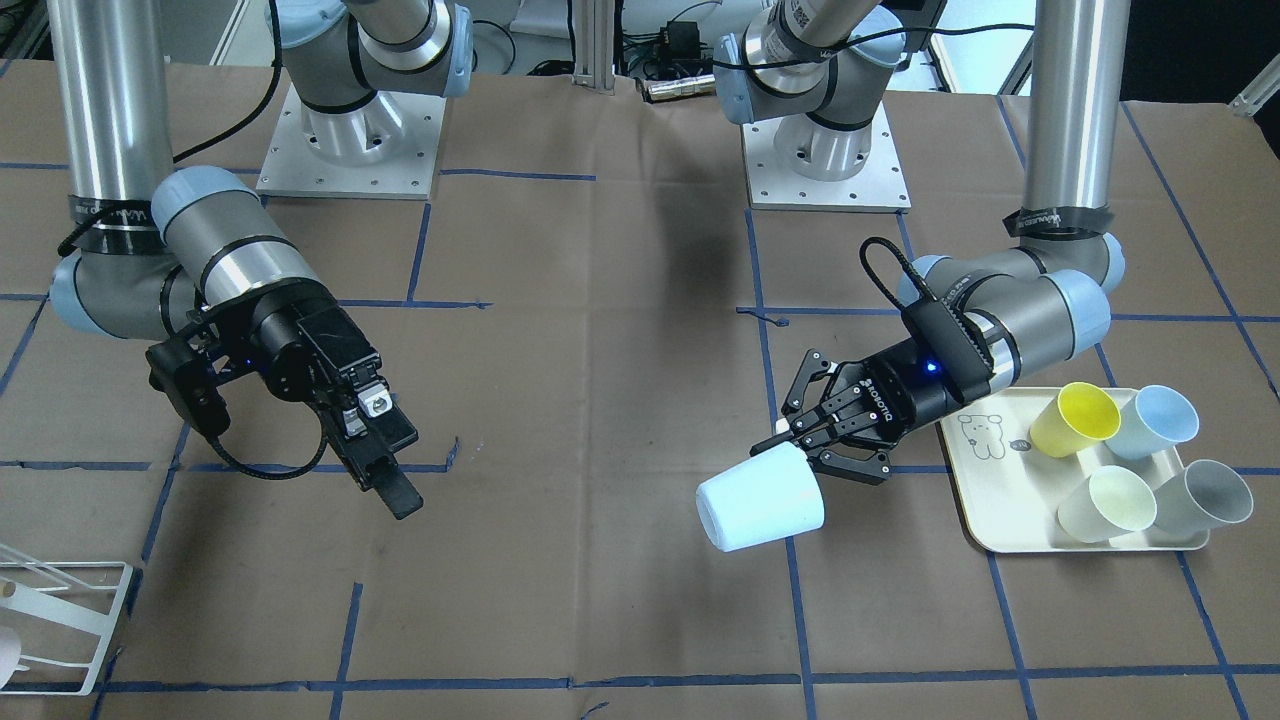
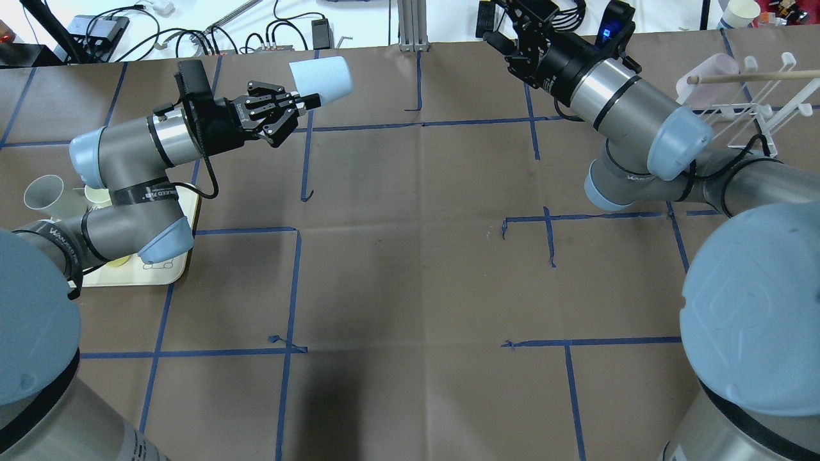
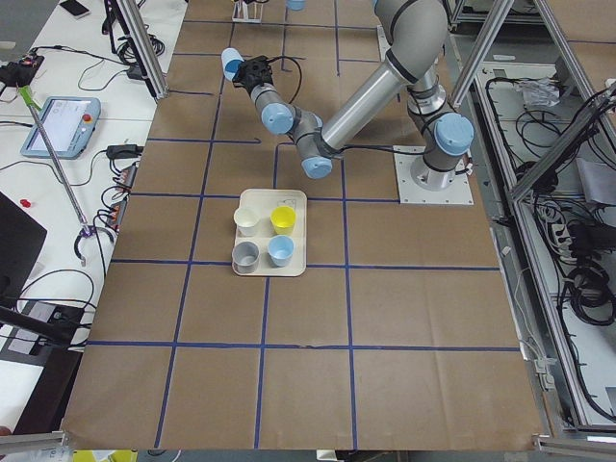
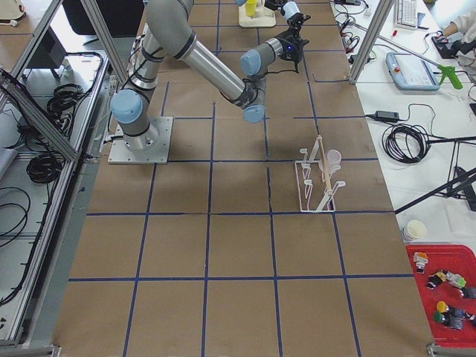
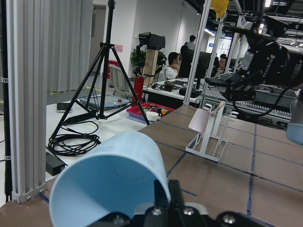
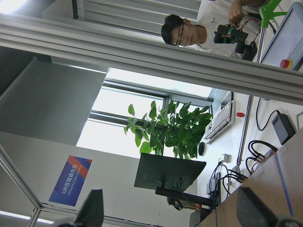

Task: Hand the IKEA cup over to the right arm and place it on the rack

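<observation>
Ok, left claw is clenched on the rim of the pale blue IKEA cup. The cup is held sideways over the bench, toward the operators' edge on the robot's left half. Right claw is released, fingertips spread wide in its wrist view, well apart from the cup. Rack sits by the operators' edge on the robot's right side, with a pale pink cup on it. Tray with four cups is just beside the left arm.
</observation>
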Available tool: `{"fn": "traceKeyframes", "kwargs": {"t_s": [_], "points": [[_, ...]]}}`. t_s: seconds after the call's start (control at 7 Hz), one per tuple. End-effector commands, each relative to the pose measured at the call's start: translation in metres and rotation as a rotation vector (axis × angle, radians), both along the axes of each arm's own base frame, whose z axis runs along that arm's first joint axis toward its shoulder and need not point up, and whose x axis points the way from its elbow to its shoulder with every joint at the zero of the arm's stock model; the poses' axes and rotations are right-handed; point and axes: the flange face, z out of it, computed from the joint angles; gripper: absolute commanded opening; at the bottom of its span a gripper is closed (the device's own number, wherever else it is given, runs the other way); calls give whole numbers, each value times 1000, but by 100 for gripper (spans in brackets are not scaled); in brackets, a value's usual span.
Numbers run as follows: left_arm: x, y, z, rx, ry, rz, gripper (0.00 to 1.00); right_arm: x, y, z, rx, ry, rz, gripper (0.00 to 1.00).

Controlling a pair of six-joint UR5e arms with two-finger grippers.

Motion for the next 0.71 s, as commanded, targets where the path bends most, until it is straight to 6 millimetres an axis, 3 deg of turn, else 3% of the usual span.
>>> {"fn": "traceKeyframes", "kwargs": {"t_s": [0.0, 0.43, 0.57], "points": [[-28, 10, 9, -54, -21, -41, 0, -3, 0, -14, 2, -58, -63, 100], [-79, 17, 25, -78, -163, -11, 0, 12, 0, -32, -1, -77, -192, 100], [-84, 17, 35, -60, -196, 19, 0, 27, 3, -36, 7, -82, -216, 100]]}}
